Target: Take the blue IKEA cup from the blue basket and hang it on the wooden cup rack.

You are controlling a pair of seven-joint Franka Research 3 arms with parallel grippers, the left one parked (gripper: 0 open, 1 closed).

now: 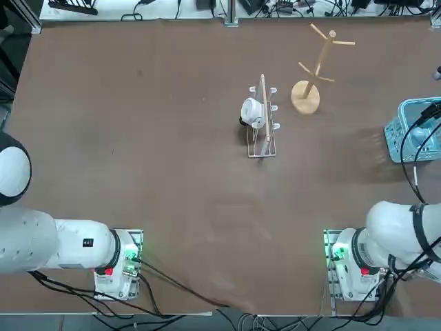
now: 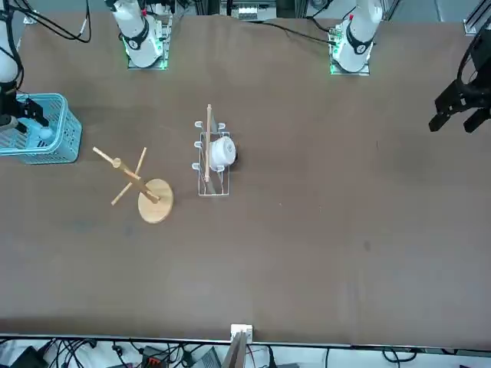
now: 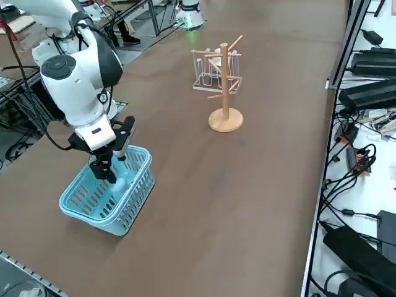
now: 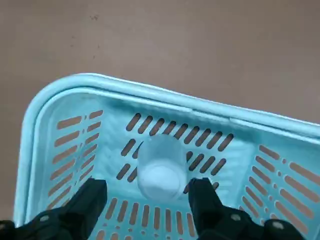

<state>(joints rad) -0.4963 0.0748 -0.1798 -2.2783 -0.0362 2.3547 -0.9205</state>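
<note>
Right pincer (image 4: 147,197) above the blue basket (image 4: 65,97), fingers (image 4: 87,197) spread apart, one on each side of the blue IKEA cup (image 4: 160,167). No contact visible between fingers and cup; gaps show on both sides in the wrist view. Cup lies inside the basket; handle not visible.

Right side view: pincer (image 3: 110,166) hovers above the basket (image 3: 93,210) rim, pale blue cup (image 3: 124,179) just beside the finger. Basket sits on the brown table (image 3: 247,198) at the robot's far right edge.

Top view: basket (image 1: 403,134) partly cut off at the frame edge, arm cabling over it. Wooden cup rack (image 1: 313,69) stands upright, well apart from the basket, pegs bare. Just beside it, a silver wire rack (image 1: 262,127) with a wooden bar carries a white cup (image 1: 252,112).
</note>
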